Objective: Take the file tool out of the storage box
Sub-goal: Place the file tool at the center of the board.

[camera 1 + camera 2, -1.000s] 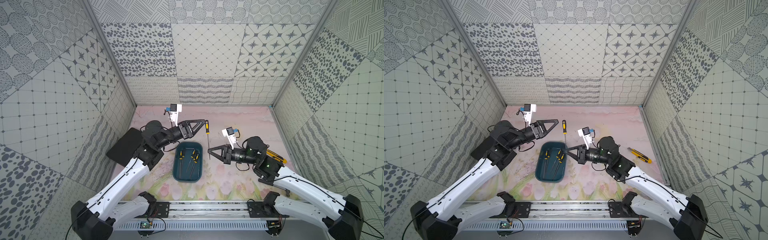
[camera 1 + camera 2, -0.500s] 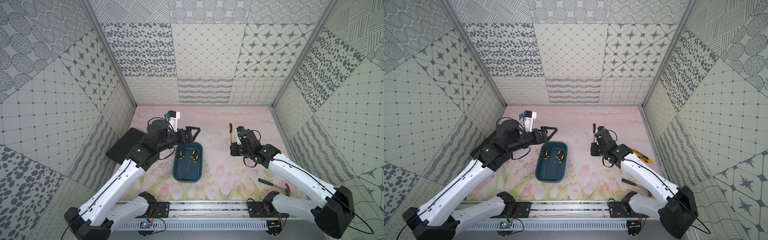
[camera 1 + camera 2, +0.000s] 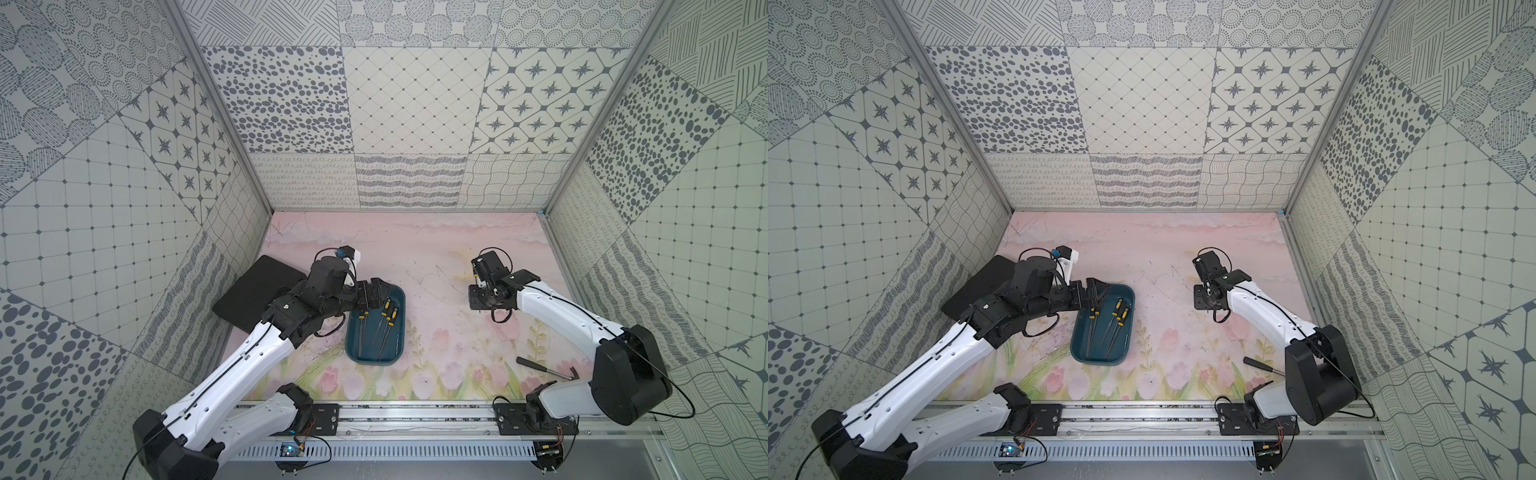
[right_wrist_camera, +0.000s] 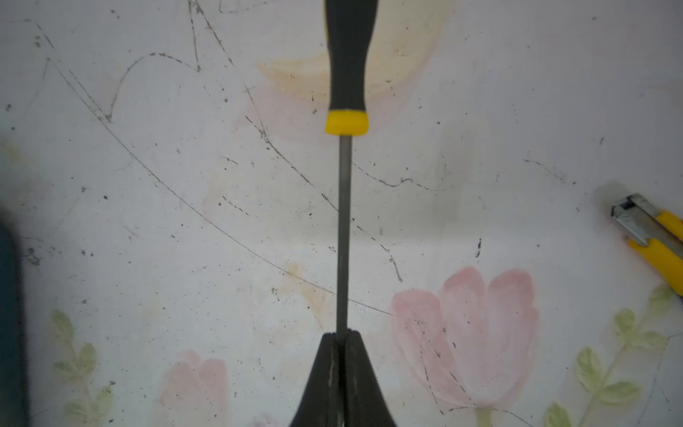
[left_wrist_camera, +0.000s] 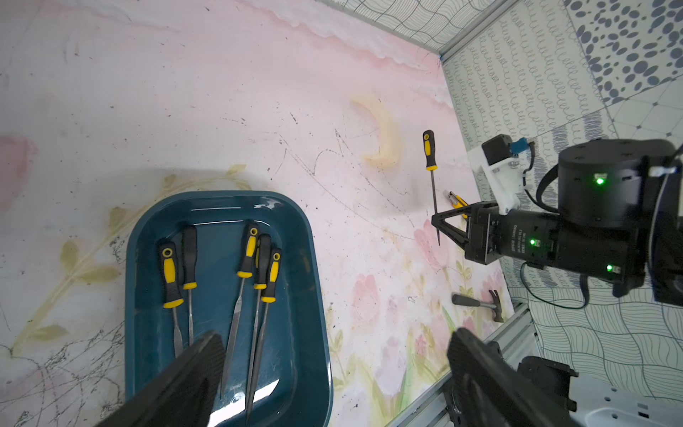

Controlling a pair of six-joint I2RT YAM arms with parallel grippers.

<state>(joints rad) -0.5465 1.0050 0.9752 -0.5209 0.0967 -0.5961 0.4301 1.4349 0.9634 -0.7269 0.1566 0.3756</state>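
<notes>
One file (image 4: 343,222): shaft was clamped in right gripper (image 4: 342,338), well apart from storage box (image 5: 299,325). Left gripper (image 5: 332,340): jaws stood wide above box, which held five other files (image 5: 255,258).

Lab robot cell, patterned walls (image 3: 409,99), mounting rail (image 3: 415,417)

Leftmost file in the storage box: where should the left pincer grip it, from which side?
Probably the handle, from above, jaws across it: it lies flat, handle thickest, thin blade hugging the storage box floor. A neighbouring file sits close.
</notes>
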